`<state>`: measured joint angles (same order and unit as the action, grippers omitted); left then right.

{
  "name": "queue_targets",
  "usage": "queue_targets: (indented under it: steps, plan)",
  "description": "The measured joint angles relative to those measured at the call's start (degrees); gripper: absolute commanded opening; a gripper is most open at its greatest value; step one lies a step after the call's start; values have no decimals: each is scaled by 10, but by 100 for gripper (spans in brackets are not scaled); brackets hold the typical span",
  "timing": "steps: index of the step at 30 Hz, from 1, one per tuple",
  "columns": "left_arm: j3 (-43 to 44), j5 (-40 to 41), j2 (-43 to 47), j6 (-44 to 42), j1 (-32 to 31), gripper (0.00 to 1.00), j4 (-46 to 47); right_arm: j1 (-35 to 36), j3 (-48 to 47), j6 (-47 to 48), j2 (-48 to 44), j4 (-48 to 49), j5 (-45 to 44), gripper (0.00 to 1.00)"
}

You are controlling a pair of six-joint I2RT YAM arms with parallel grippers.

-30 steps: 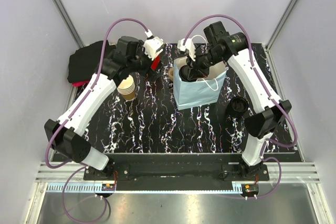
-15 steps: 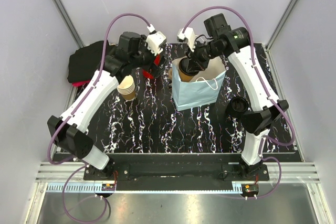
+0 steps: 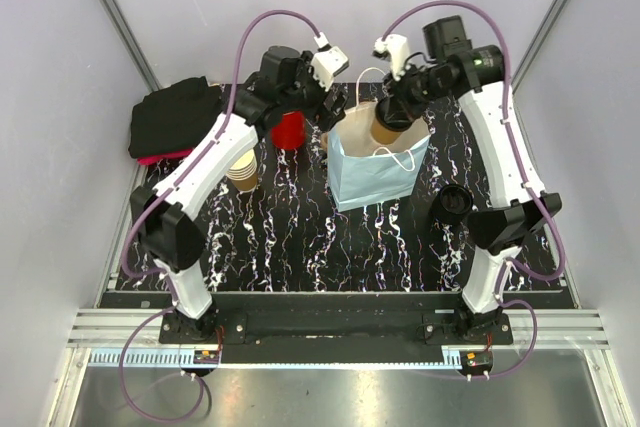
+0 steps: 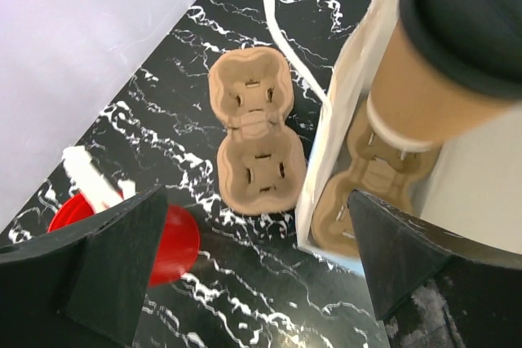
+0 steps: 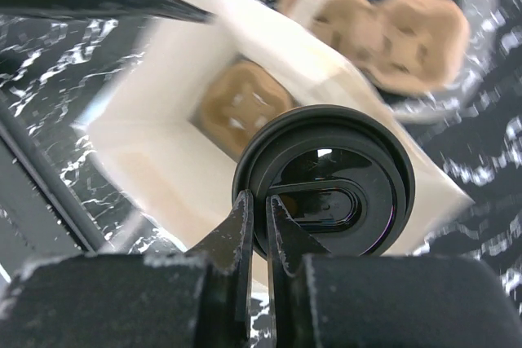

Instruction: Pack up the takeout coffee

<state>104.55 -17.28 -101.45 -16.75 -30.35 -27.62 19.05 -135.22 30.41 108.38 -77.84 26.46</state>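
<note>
Coffee is hanging over the open mouth of the bag, toward its far edge. We are watching the right hand clenching on the rim of the black lid, fingers pinching that edge from above. The tan cup is dangling below the lid. Whether its base is dipping past the bag's rim, we cannot tell. Down inside the bag, a carrier is lying flat on the bottom, directly under the cup.

Over on the other side, the left hand is hovering just beside the bag's far left corner. Its fingers are spread wide and grasping nothing. Below it, a second carrier is lying on the bench, close against the bag's wall. We are also seeing a red cup standing left of that, and a stack of tan cups sitting nearer the left edge, well apart from the bag.
</note>
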Motion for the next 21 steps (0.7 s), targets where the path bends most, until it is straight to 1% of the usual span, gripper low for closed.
queue_targets:
  steps: [3,6,8,9,12,13,16,17,19,20,21]
  plan:
    - [9,-4,-19,-4,-4,99,3,-31,11,-7,-4,1,-1,0]
    - [9,-11,-30,-9,-9,98,1,-42,31,-10,-15,0,-3,0]
    - [9,-16,-32,-13,-13,95,0,-40,41,-12,-22,0,-3,0]
    - [9,-19,-32,-15,-14,87,-1,-40,44,-13,-25,0,-3,0]
    - [9,-23,-32,-18,-19,71,-1,-37,51,-16,-30,0,-3,0]
    - [9,-24,-32,-19,-20,61,-1,-37,54,-17,-31,0,-3,0]
    - [9,-26,-33,-26,-23,46,-2,-37,63,-20,-31,0,-3,0]
    - [9,-26,-33,-28,-23,38,-3,-37,66,-21,-31,0,-3,0]
    - [9,-27,-33,-27,-24,31,-9,-37,69,-23,-31,0,-3,0]
    - [9,-26,-33,-27,-24,25,-12,-37,69,-23,-31,0,-3,0]
    - [9,-25,-33,-27,-24,22,-15,-37,69,-24,-31,0,-3,0]
